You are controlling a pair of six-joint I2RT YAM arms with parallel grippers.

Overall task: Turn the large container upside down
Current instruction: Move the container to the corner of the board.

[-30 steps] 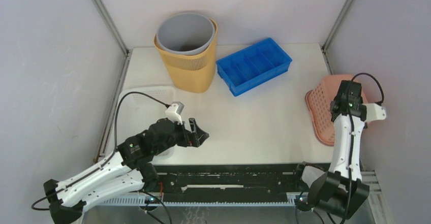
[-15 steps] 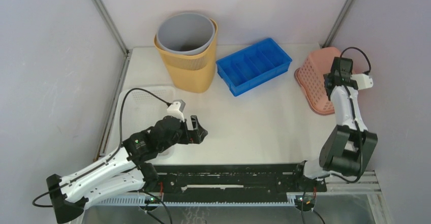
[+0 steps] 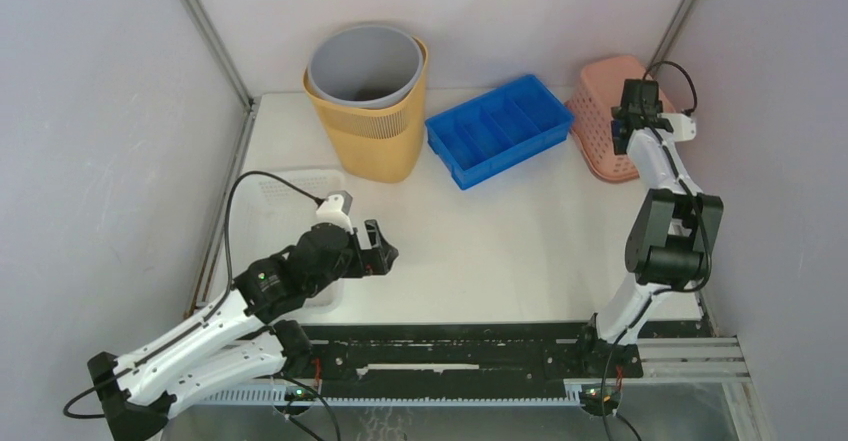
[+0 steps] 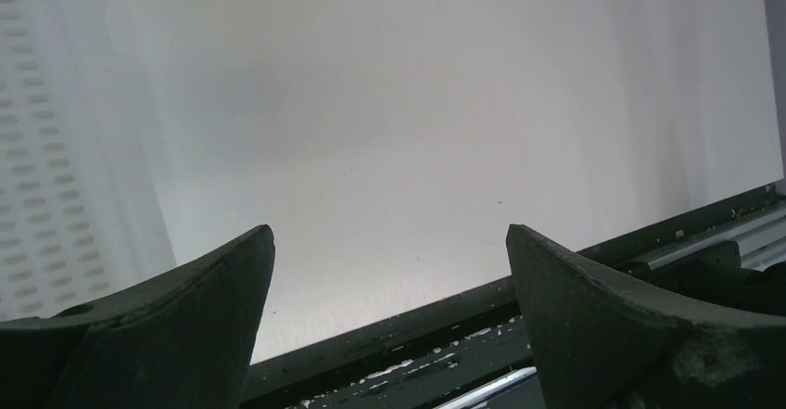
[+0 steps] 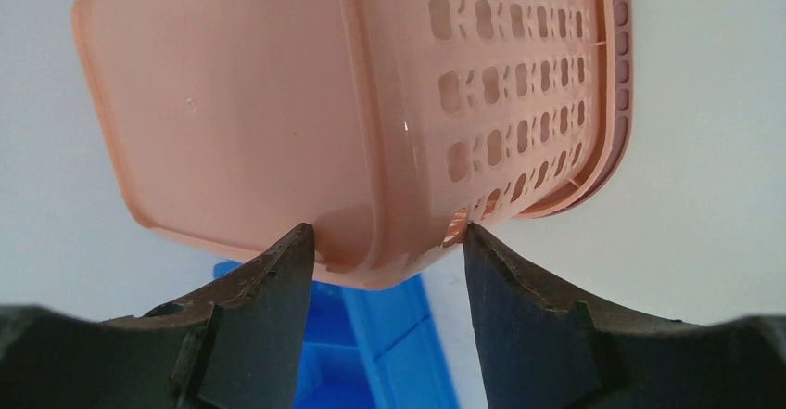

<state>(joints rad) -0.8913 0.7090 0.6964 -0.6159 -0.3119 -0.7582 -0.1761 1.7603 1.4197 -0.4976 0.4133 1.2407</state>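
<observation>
The pink perforated basket (image 3: 603,111) is at the back right of the table, tipped over with its solid bottom (image 5: 232,103) facing the right wrist camera. My right gripper (image 3: 628,126) is shut on the basket's bottom corner (image 5: 389,261). One finger presses the bottom face and the other presses the perforated side. My left gripper (image 3: 380,253) is open and empty, over the bare table (image 4: 417,131) at the front left.
A yellow perforated bin (image 3: 378,131) with a grey bucket (image 3: 362,66) nested inside stands at the back. A blue divided tray (image 3: 500,129) lies right of it, just left of the pink basket, and shows in the right wrist view (image 5: 371,344). A white perforated tray (image 3: 285,206) lies at the left edge.
My right gripper has carried the pink basket from the right front edge to the back right, beside the blue tray, and kept its bottom upward. My left gripper has drawn back slightly.
</observation>
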